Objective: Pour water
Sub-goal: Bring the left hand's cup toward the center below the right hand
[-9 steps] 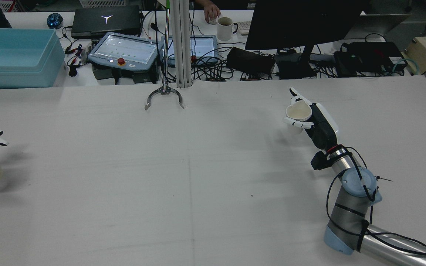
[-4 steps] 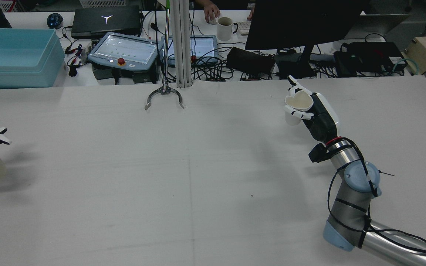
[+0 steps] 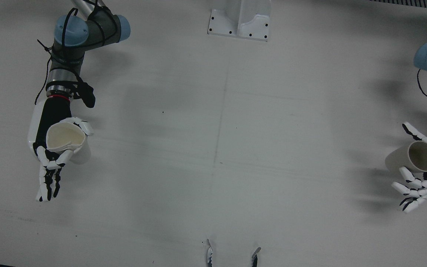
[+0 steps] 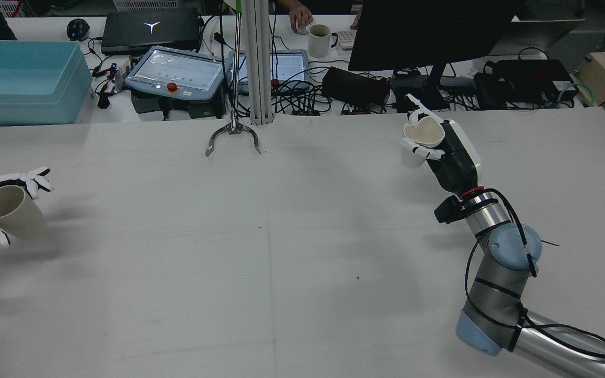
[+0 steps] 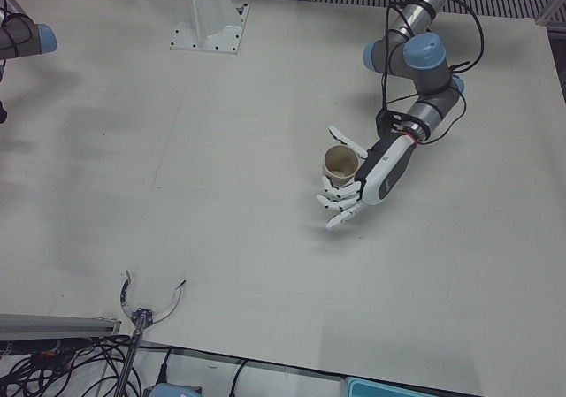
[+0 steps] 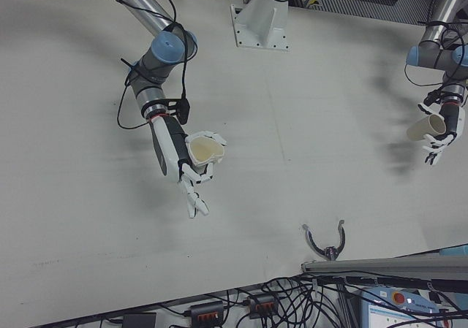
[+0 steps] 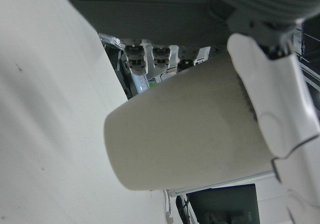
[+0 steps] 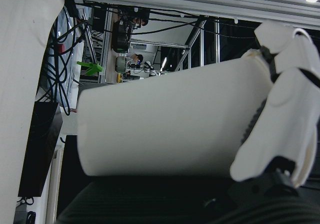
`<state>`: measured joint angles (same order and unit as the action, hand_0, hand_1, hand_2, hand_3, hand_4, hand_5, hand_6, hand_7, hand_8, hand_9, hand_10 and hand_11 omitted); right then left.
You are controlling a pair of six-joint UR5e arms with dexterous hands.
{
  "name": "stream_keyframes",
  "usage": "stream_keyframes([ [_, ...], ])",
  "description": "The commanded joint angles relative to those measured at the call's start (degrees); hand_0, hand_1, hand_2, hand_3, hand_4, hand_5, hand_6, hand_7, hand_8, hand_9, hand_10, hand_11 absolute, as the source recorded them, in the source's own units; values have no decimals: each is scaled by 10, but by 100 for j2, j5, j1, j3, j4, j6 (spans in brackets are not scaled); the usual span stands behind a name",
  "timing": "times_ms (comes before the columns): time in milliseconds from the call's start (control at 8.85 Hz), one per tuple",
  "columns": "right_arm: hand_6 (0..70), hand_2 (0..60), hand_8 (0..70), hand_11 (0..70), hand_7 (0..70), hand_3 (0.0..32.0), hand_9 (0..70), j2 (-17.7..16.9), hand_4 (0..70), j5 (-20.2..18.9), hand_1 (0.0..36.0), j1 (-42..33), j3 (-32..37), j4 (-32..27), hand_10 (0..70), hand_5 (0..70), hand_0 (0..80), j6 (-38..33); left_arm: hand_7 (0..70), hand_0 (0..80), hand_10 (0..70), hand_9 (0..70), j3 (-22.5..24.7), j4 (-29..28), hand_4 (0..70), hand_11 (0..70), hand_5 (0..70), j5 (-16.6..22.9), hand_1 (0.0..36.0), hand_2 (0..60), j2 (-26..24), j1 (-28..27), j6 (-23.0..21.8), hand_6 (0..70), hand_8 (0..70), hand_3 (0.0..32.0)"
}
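White paper cup [image 3: 67, 140], rim squeezed out of round, clasped upright in right hand [image 3: 50, 148], clear above the table [image 3: 213, 148]; some fingers curled round its wall, others stretched straight past it. Beige cup [image 3: 413, 159] gripped in left hand [image 3: 421, 174] at far side, tilted, mouth angled upward, fingers loosely splayed around it. Cups well apart.

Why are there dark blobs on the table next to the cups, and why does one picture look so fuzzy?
Front view: the blobs are soft shadows of the arms and cups, like the one left of the left hand and its cup. Left hand view: that cup is very near the camera and looks a bit blurry. Right hand view: the right hand's cup looks sharper.
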<state>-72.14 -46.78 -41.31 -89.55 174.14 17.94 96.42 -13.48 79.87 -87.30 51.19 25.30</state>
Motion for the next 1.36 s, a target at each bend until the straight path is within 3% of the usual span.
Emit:
stream_keyframes([
  [0,65,600,3,72,133,0,12,-28,300,107,295,-9,-308,15,39,700,483,87,393,511,84,115,123,888,465,127,700,73,62,0,-1285,-696,141,255,62,0],
  [226,71,600,4,63,150,0,16,-28,298,107,293,-26,-309,15,33,700,485,95,395,508,86,119,61,1215,469,129,700,64,61,0,-1797,-1170,185,260,65,0],
  [339,70,600,4,61,149,0,15,-11,291,116,292,-26,-300,24,31,700,484,156,393,506,88,121,61,1330,467,132,700,64,60,0,-2113,-1356,420,261,67,0],
  [678,76,600,5,71,162,0,18,130,280,125,284,-17,-579,24,38,700,482,620,386,517,91,124,9,1804,477,137,700,47,47,0,-3115,-1507,844,272,72,0],
  [904,79,600,5,72,171,0,20,130,281,116,286,17,-1307,24,39,700,485,1838,396,512,100,134,-184,1823,509,149,700,38,44,0,-3162,-1516,853,287,80,0],
  [1243,90,600,8,80,192,0,24,104,306,37,295,158,-2178,68,44,700,498,3465,382,503,98,130,-211,1814,484,146,700,29,49,0,-3197,-1559,854,273,76,0],
])
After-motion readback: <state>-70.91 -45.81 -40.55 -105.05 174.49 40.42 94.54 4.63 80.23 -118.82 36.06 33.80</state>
